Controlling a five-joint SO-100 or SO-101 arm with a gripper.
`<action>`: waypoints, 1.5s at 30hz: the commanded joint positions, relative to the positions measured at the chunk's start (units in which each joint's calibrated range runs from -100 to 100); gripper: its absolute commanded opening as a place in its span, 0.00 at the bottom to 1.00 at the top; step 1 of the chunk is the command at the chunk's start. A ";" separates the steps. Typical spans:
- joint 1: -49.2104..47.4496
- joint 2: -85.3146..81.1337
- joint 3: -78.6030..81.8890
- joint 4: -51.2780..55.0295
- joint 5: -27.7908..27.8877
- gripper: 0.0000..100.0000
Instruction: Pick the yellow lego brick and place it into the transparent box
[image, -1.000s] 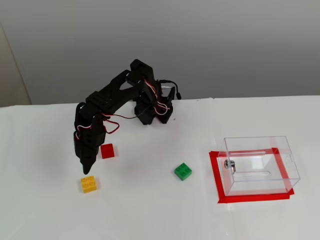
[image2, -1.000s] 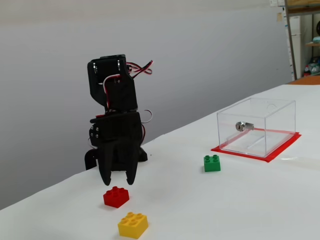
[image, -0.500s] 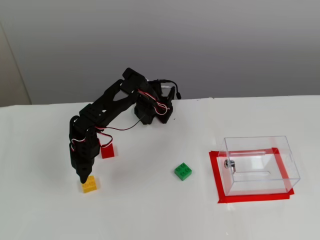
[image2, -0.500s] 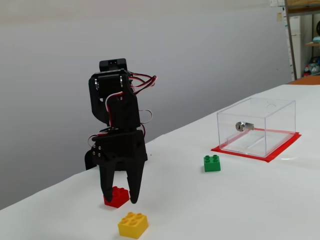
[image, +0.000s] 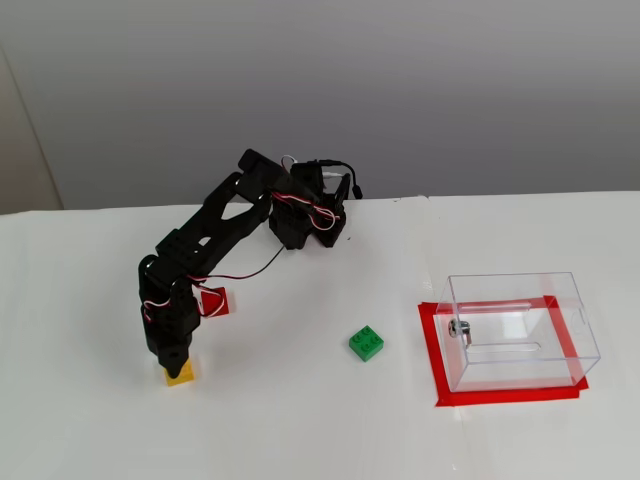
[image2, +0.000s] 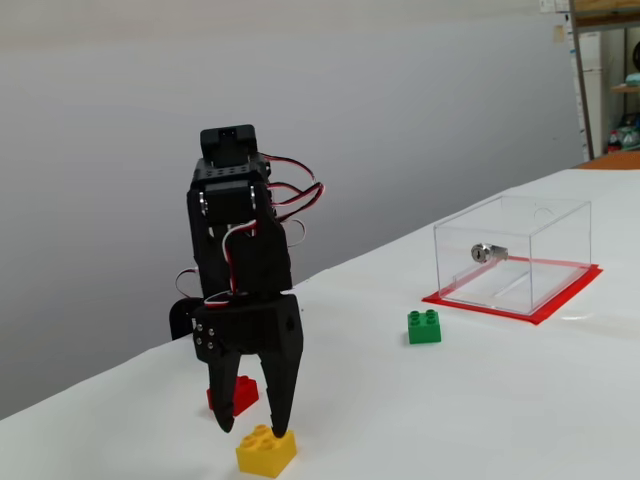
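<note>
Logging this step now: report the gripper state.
Gripper: open, jaws spread above the yellow lego brick, fingertips at its studs, not yet closed on it.

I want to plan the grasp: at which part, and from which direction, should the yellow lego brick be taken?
Grip the yellow lego brick across two opposite flat side walls, coming straight down from above. It lies flat with studs up, apart from the red block, and the open gripper already hangs over it, fingers pointing down.
</note>
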 joint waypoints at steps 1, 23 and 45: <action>0.02 -0.15 -1.78 -0.59 0.23 0.25; -1.46 3.16 -1.05 -1.72 0.23 0.24; -1.17 3.33 -0.96 -1.64 0.33 0.07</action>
